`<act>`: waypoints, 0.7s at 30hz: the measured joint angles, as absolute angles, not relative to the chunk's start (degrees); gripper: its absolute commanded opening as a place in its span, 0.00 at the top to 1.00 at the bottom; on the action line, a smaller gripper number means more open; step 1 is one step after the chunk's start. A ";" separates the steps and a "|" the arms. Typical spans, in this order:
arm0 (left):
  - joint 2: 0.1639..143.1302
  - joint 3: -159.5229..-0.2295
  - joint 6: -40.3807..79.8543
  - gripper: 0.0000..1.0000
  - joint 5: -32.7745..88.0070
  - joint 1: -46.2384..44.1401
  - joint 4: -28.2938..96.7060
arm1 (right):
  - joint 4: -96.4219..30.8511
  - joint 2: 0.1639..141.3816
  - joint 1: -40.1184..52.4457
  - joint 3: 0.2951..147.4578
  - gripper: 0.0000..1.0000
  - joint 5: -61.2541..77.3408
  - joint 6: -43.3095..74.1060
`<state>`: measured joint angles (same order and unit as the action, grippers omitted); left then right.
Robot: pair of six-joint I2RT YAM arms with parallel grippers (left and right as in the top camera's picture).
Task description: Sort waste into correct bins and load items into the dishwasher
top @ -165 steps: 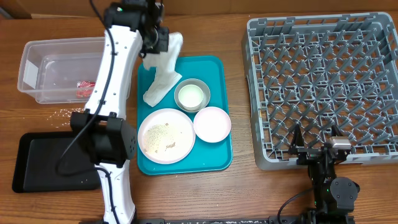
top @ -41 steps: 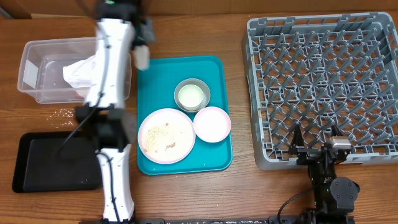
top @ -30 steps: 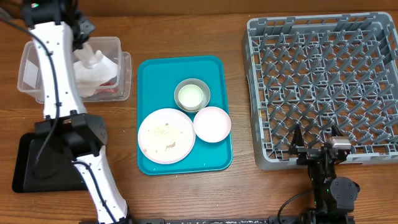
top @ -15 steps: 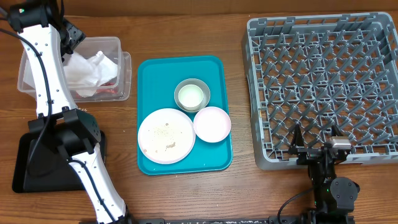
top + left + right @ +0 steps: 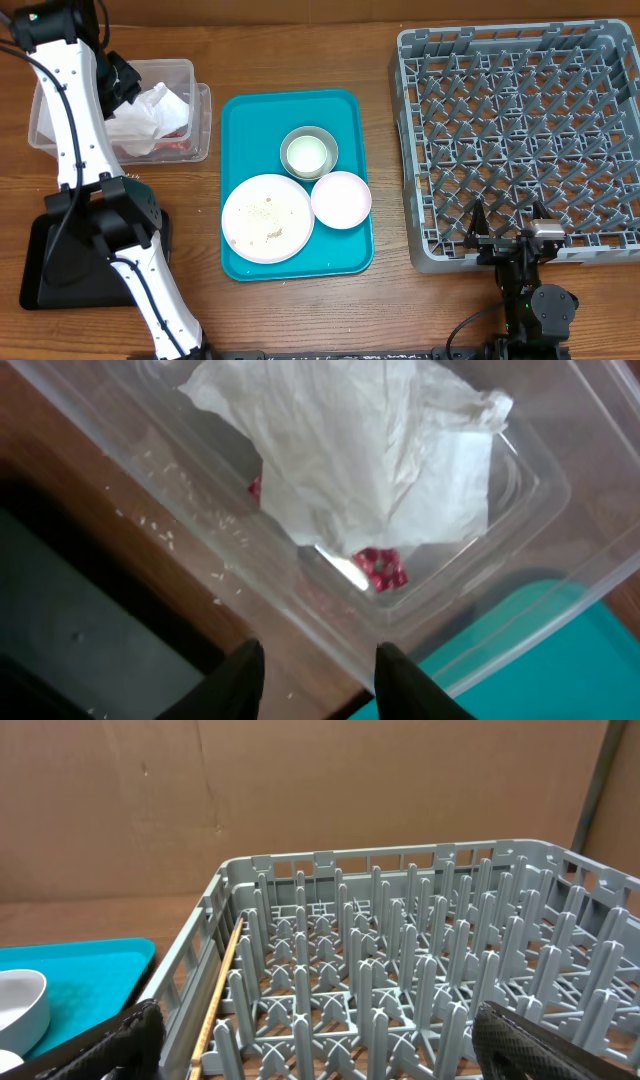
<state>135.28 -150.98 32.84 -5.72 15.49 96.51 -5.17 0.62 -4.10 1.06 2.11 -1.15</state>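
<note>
Writing: print on the red wrapper (image 5: 380,568) too blurred to read.
Left tool (image 5: 320,682): released, fingers apart with nothing between, hanging over the clear tub (image 5: 45,125).
Right tool (image 5: 330,1055): spread wide, holding nothing, low at the near edge of the dish rack (image 5: 400,990).
Napkin (image 5: 370,450): crumpled, lying inside the clear tub, covering most of the red wrapper.
Rice crumbs (image 5: 165,537): scattered on the table (image 5: 300,300) between the clear tub and the black tray (image 5: 55,270).
Teal tray (image 5: 240,120): between the clear tub and the dish rack, carrying all the dishes.
Plate (image 5: 267,218): near left on the teal tray, specked with crumbs.
Pink bowl (image 5: 341,199): touching the plate's right edge.
Grey bowl (image 5: 309,154): behind both, with the white cup (image 5: 307,155) seemingly standing in it.
In the way: left arm (image 5: 75,120) crossing over the clear tub's left part and the black tray's right end in the overhead view.
</note>
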 measured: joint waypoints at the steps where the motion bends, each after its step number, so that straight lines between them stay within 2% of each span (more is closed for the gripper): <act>1: 134.50 -150.82 32.62 0.64 -5.52 15.49 96.53 | -5.13 0.62 -4.10 1.06 0.00 2.09 -1.13; 14: 112.97 -150.04 25.69 0.60 -1.48 15.35 96.53 | -5.15 0.62 -4.10 1.06 0.00 2.11 -1.13; 21: 102.21 -137.80 23.81 0.58 1.72 15.35 96.68 | -5.15 0.62 -4.10 1.06 0.00 2.09 -1.13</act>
<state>102.21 -137.80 23.81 1.72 15.35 96.68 -5.15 0.62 -4.10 1.06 2.09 -1.13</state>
